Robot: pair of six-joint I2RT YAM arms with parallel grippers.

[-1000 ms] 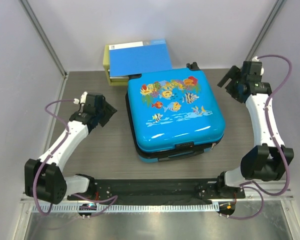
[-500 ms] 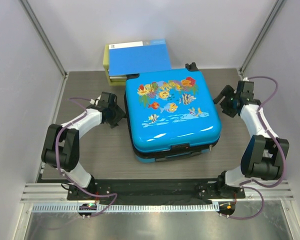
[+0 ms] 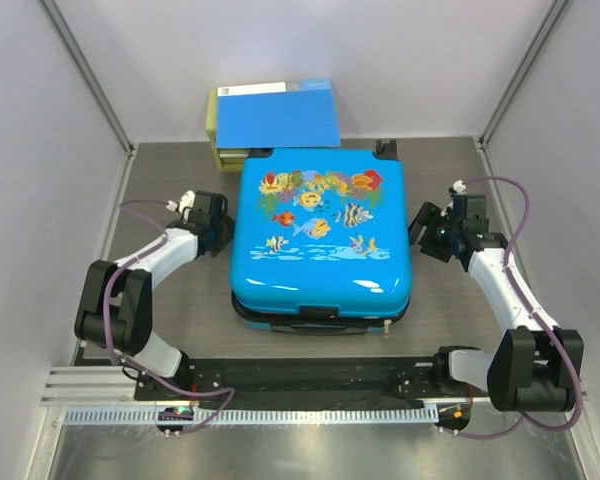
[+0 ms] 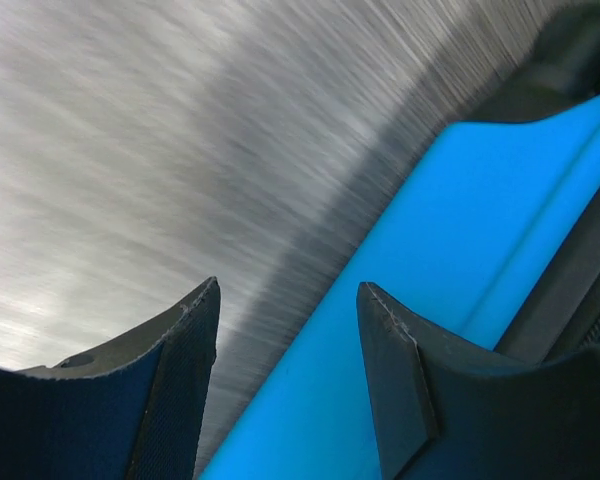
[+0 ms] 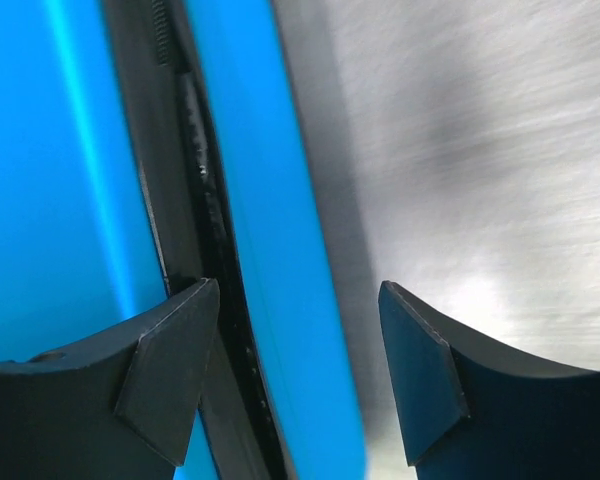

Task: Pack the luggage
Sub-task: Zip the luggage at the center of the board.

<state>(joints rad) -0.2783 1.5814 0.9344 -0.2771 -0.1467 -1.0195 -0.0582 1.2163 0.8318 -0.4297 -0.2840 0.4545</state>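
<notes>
overhead looks down; both wrist cameras close beside the luggage (image 3: 320, 240)

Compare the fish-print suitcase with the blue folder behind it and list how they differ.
The suitcase carries a colourful fish-and-coral print; the folder is plain blue with a white label at its far edge. The suitcase is a bulky shell with rounded corners, the folder flat and thin. The suitcase lies on the table; the folder rests on a yellow-green box. Both are bright blue.
</notes>
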